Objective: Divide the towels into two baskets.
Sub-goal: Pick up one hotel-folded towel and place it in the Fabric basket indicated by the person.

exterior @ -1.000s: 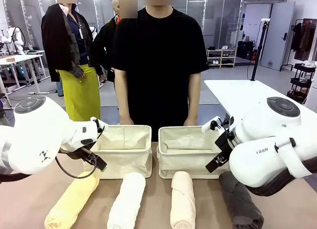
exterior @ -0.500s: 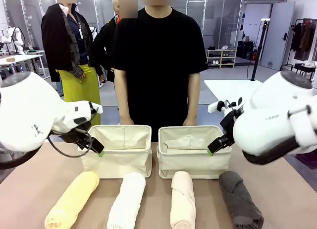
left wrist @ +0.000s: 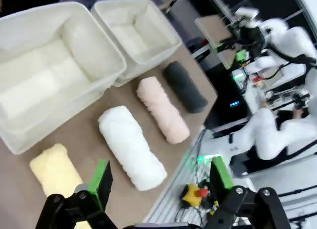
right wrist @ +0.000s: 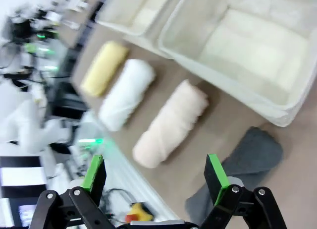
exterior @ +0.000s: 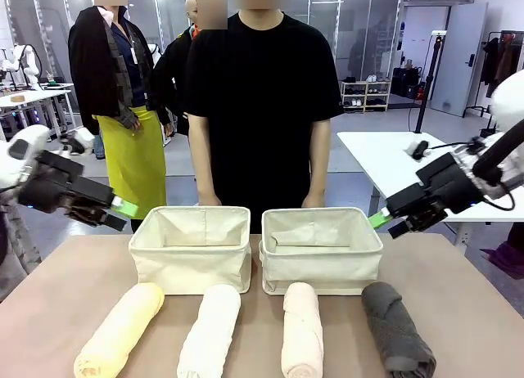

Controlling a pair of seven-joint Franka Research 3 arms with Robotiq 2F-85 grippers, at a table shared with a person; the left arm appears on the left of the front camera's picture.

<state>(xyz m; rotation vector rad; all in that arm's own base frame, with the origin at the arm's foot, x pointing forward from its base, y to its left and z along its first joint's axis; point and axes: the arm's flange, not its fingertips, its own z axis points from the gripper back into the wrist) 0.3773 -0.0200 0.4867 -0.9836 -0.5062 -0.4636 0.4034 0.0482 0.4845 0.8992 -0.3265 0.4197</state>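
Note:
Four rolled towels lie in a row at the front of the table: pale yellow [exterior: 119, 329], white [exterior: 210, 329], cream-pink [exterior: 302, 329] and dark grey [exterior: 397, 329]. Behind them stand two cream canvas baskets, the left one [exterior: 191, 267] and the right one [exterior: 321, 272], both with nothing in them. My left gripper [exterior: 124, 216] hangs open in the air beyond the left basket's outer side. My right gripper [exterior: 385, 224] hangs open beside the right basket's outer side. The left wrist view looks down on the white towel [left wrist: 132, 147] past the open left gripper [left wrist: 161, 179]. The right wrist view has the cream-pink towel [right wrist: 171, 122] above the open right gripper [right wrist: 154, 173].
A person in a black shirt [exterior: 260, 100] stands at the far edge right behind the baskets, arms down. Two other people stand farther back on the left. A white table [exterior: 393, 157] lies beyond my right arm.
Both arms have swung up and outward from in front of the baskets to the table's sides. The grippers stayed open. Towels and baskets have not moved.

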